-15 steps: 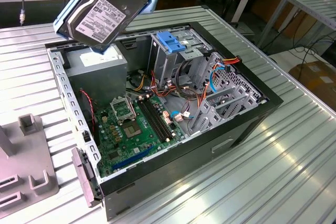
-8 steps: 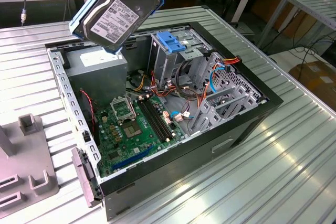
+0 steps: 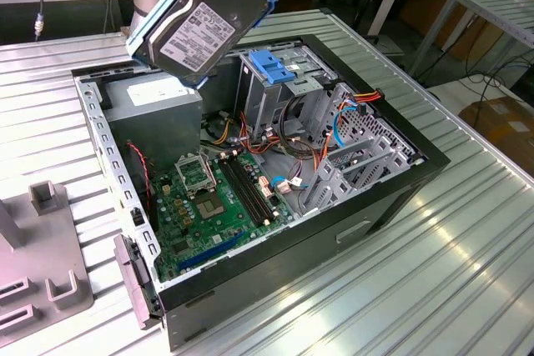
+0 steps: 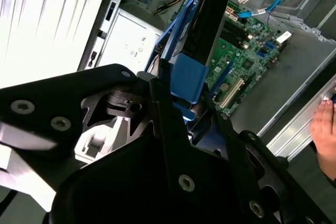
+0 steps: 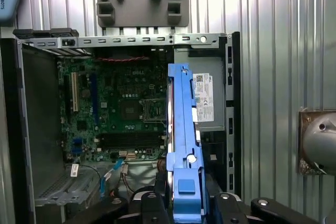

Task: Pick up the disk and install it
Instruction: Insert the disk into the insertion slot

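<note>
Bright glare across ribbed table (image 3: 450, 239)

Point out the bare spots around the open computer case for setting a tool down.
Widest: ribbed table on the exterior view's right of the case. Narrow strip between case and grey fixture. Inside, cables crowd it; the disk hangs overhead.

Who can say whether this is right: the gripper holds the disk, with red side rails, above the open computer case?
Wrong in one point: the side rails are blue, not red, as the first wrist view shows. The gripper does hold the disk above the open computer case.
</note>
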Robot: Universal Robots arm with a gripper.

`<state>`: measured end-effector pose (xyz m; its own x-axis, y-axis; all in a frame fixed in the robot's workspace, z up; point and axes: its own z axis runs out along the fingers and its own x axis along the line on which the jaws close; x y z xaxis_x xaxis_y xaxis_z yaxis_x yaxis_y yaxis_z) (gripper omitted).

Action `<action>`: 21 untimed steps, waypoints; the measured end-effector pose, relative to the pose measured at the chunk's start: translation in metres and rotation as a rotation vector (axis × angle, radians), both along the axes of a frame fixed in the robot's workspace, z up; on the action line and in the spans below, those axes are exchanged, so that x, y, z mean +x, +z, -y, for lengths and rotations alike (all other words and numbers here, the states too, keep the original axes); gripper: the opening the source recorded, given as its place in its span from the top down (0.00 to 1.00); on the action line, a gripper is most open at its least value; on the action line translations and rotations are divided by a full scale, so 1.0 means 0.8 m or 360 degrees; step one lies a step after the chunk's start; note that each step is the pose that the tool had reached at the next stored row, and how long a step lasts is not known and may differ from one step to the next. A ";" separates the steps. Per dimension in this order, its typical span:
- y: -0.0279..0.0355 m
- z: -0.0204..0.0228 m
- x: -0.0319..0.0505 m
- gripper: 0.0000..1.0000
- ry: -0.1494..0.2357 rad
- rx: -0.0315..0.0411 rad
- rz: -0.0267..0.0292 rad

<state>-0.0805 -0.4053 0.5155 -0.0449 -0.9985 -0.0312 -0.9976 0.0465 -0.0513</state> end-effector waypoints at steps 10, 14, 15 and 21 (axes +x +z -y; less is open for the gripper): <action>-0.0070 0.0392 0.010 0.63 0.0000 -0.0011 0.00002; -0.0095 0.0578 0.012 0.63 0.0000 -0.0020 0.00001; -0.0101 0.0630 0.014 0.63 0.0000 -0.0021 -0.00001; -0.0111 0.0700 0.019 0.63 0.0000 -0.0021 0.00794</action>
